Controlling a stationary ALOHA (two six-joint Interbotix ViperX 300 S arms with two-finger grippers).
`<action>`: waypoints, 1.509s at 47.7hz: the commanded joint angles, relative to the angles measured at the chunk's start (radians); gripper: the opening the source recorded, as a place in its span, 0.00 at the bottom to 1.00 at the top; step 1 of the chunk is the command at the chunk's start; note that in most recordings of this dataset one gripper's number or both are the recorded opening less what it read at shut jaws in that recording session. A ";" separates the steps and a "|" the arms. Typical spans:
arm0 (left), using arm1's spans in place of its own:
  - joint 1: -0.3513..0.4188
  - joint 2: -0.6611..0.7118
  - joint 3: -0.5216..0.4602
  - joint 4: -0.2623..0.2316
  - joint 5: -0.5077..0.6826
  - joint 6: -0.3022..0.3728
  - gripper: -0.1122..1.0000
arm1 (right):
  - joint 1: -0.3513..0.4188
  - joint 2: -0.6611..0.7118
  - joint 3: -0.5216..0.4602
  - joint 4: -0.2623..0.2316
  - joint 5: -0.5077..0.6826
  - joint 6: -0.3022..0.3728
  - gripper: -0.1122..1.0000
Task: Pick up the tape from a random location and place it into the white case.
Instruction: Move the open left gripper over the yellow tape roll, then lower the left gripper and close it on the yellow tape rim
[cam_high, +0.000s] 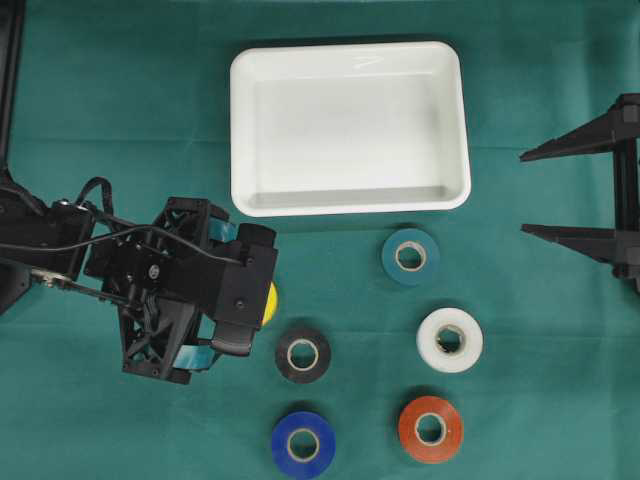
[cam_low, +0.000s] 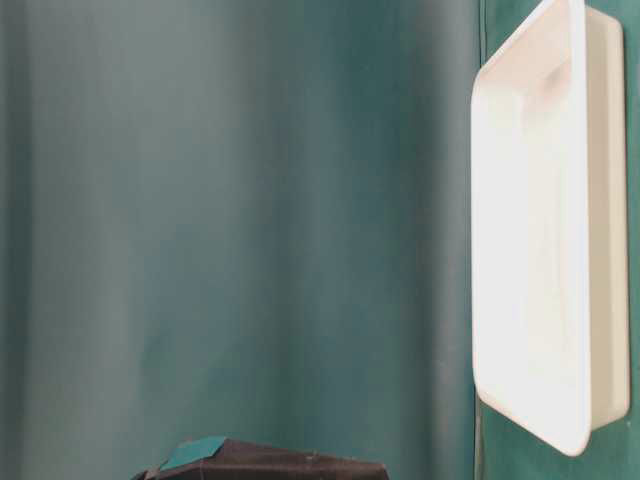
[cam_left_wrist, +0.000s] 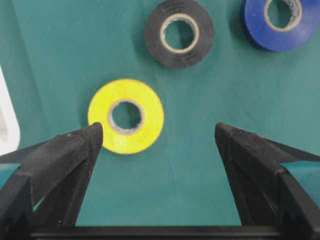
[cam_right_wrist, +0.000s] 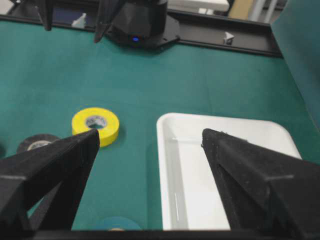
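Overhead: left gripper (cam_high: 232, 318) hovering above yellow tape (cam_high: 270, 303), just below the white case (cam_high: 350, 125); approach step.

Left wrist: fingers (cam_left_wrist: 75, 150) spread wide, tape flat on worktop (cam_left_wrist: 200, 175), hole upward, offset left; next, centre and descend.

Right wrist: right gripper (cam_right_wrist: 150, 145) wide, empty.

Overhead view: straight down on the green-clothed counter (cam_high: 120, 100), covering the shallow rectangular white plastic tray (cam_high: 350, 128) and both arms. Table-level view: low and close, turned sideways, filled by green cloth with the same tray's rim (cam_low: 560, 250) at right. Left wrist view: close, looking down between the left hand (cam_left_wrist: 159, 134) fingers onto the flat yellow tape roll (cam_left_wrist: 126, 116); right wrist view: low, looking across the counter between the right hand (cam_right_wrist: 150, 137) fingers, sharing that roll (cam_right_wrist: 96, 125) and the tray (cam_right_wrist: 225, 170).
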 joint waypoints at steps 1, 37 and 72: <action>-0.003 -0.011 -0.026 0.005 -0.003 0.000 0.99 | 0.000 0.008 -0.028 -0.002 -0.006 0.000 0.93; -0.003 -0.009 -0.025 0.005 -0.006 -0.002 0.99 | 0.000 0.008 -0.026 -0.002 -0.005 0.000 0.93; -0.012 0.161 0.094 0.003 -0.176 -0.003 0.99 | -0.002 0.020 -0.023 -0.002 0.005 0.000 0.93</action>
